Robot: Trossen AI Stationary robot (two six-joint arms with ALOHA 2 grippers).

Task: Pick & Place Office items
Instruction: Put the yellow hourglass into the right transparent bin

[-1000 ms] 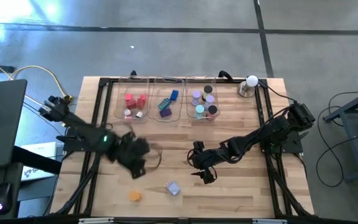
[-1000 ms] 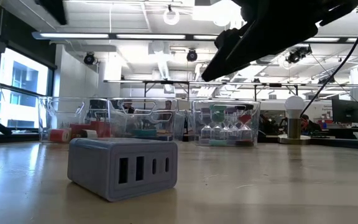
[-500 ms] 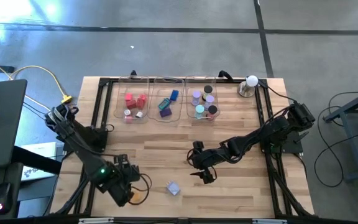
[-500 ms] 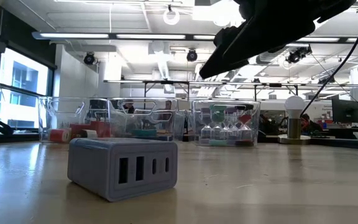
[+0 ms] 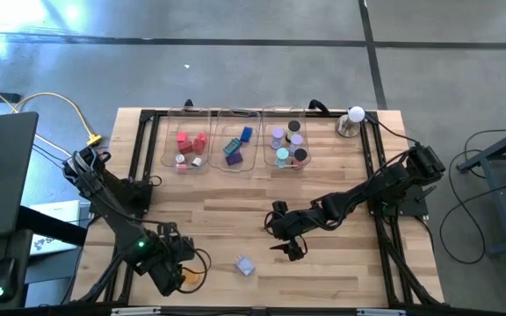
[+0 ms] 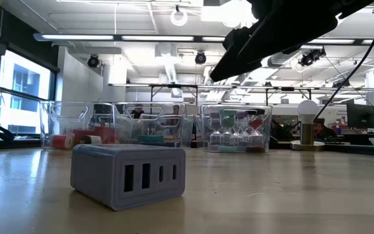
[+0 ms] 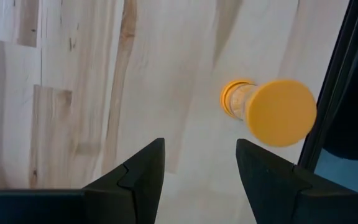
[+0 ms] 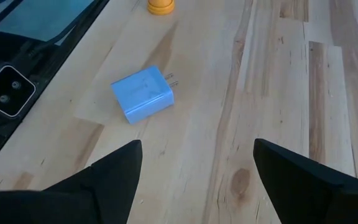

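An orange round piece [image 7: 269, 111] stands upright on the wood table near its near left corner, just past my left gripper [image 7: 199, 146]. That gripper is open and points down, and the piece lies outside its fingers. In the high view the gripper [image 5: 181, 272] partly covers the orange piece [image 5: 192, 277]. A pale blue charger block [image 5: 244, 265] lies flat on the table between the arms. My right gripper [image 5: 286, 244] hangs open above the table, right of the block [image 8: 143, 94]. Several small coloured pieces lie in three clear trays [image 5: 233, 162] at the far edge.
A white ball on a metal base [image 5: 352, 121] stands at the far right corner. A black frame rail [image 7: 328, 106] runs along the table's near edge, close to the orange piece. Bare wood [image 5: 235, 206] lies between the trays and the grippers.
My left gripper has swung from the middle left of the table toward the near edge and down. It has turned on the way and now hangs over the orange piece. Its fingers have stayed open. The right arm has kept still.
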